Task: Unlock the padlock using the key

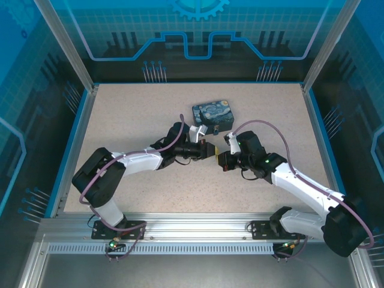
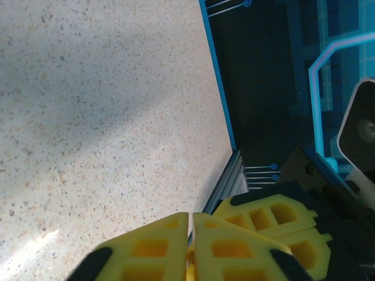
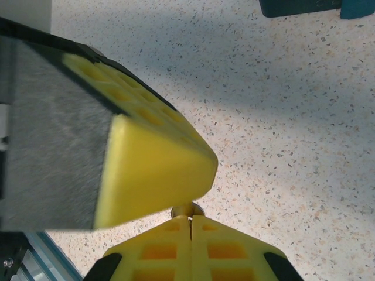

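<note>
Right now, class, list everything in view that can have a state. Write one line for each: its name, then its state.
Left tool: shut, fingers pressed together.
Right tool: shut, with a small metal piece showing at its tips, too small to identify.
Painted tin: lying flat, lid closed.

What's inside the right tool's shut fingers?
A small rounded metal tip pokes out of the right tool, which is shut. The yellow fingers cover the rest, so key or padlock cannot be told.
</note>
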Robot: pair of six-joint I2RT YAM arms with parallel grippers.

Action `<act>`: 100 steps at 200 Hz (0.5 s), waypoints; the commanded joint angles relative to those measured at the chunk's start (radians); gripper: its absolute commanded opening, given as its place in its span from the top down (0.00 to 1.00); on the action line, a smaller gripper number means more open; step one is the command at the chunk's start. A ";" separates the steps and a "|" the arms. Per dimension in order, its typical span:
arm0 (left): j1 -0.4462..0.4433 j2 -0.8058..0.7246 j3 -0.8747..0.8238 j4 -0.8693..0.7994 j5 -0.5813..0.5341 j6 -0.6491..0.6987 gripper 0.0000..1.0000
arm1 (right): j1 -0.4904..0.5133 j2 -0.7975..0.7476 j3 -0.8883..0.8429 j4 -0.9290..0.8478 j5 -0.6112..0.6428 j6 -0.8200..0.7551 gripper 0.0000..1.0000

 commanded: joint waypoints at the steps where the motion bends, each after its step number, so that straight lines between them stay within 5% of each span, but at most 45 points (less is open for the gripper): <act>1: -0.010 -0.017 0.026 0.002 0.012 0.035 1.00 | -0.003 -0.009 0.030 0.022 -0.033 -0.003 1.00; 25: -0.004 -0.077 0.040 -0.079 -0.025 0.133 1.00 | -0.072 -0.049 0.012 0.051 -0.184 -0.037 0.92; 72: 0.006 -0.212 0.188 -0.387 -0.076 0.438 1.00 | -0.318 -0.165 -0.110 0.335 -0.600 0.031 0.46; 100: 0.006 -0.247 0.338 -0.579 -0.079 0.617 1.00 | -0.369 -0.187 -0.133 0.608 -0.680 0.134 0.27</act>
